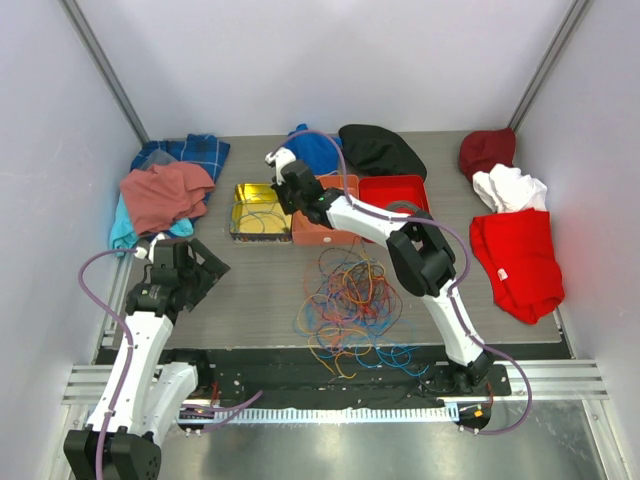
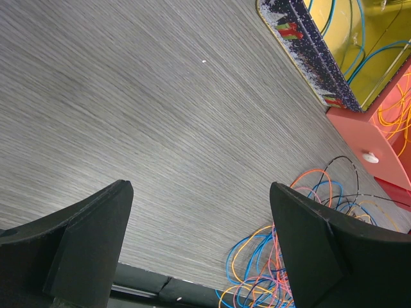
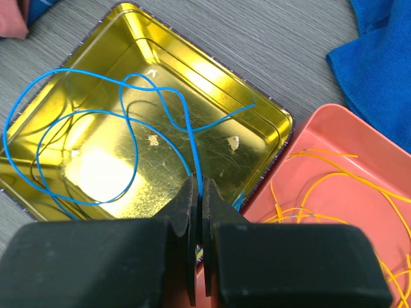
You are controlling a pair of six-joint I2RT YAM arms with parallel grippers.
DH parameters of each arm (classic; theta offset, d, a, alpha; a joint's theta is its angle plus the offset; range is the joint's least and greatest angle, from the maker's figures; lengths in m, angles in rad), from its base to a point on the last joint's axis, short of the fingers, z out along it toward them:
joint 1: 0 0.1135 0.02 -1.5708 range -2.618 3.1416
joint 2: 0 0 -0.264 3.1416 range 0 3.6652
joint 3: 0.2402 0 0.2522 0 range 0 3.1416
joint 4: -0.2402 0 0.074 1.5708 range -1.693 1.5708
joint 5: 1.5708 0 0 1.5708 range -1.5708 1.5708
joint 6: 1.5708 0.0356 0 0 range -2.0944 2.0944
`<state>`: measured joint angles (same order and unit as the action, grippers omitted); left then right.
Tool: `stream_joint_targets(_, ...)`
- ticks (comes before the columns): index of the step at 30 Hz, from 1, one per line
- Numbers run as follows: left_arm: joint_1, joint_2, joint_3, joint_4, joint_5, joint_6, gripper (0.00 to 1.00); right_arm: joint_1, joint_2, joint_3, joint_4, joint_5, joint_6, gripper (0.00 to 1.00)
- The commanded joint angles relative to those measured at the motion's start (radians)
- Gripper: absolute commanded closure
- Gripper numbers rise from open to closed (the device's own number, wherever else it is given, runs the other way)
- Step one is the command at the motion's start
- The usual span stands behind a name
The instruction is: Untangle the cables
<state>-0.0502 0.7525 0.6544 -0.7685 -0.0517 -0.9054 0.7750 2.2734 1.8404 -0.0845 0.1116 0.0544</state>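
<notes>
- a loose tangle of thin cables (image 1: pixel 345 300) in orange, blue, red, yellow and dark colours lies on the grey wood-grain tabletop (image 1: pixel 250 290), between the two arms and close to the near edge.
- the right gripper (image 3: pixel 198 186) hangs over the right-hand rim of a shallow gold metal tin (image 3: pixel 218 77); its jaws are pressed almost together, pinching one thin blue cable (image 3: pixel 188 138).
- from that pinch the blue cable runs up and loops several times across the tin's shiny floor, one end lying toward the right-hand rim.
- just beside the tin on the right sits a salmon-orange plastic tray (image 3: pixel 321 128), holding a few thin orange-yellow wires (image 3: pixel 321 186).
- in the top view a red plastic tray (image 1: pixel 392 190) sits beside the salmon-orange one, on the side away from the tin.
- the left gripper (image 2: pixel 199 192) hovers over bare tabletop left of the tangle, jaws spread wide with nothing between them; in its wrist view the edge of the tangle shows at the lower right.
- crumpled cloths lie along the far and side edges of the tabletop: a pink one (image 1: pixel 165 190) at the left, a red one (image 1: pixel 520 255) at the right.
</notes>
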Motion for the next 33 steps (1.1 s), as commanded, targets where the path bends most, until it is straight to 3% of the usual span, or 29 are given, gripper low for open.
stream_joint_targets(1,0.0,0.004,0.008,0.017,-0.008,0.011,0.07,-0.008,-0.037,-0.001,0.022,0.042,-0.014,0.99)
stream_joint_targets(15,0.0,0.004,0.007,0.018,-0.008,0.011,0.07,-0.017,-0.031,0.026,0.005,0.054,-0.024,0.99)
stream_joint_targets(33,0.0,0.005,0.01,0.017,-0.007,0.013,0.07,0.0,0.129,0.255,-0.017,-0.148,0.035,0.99)
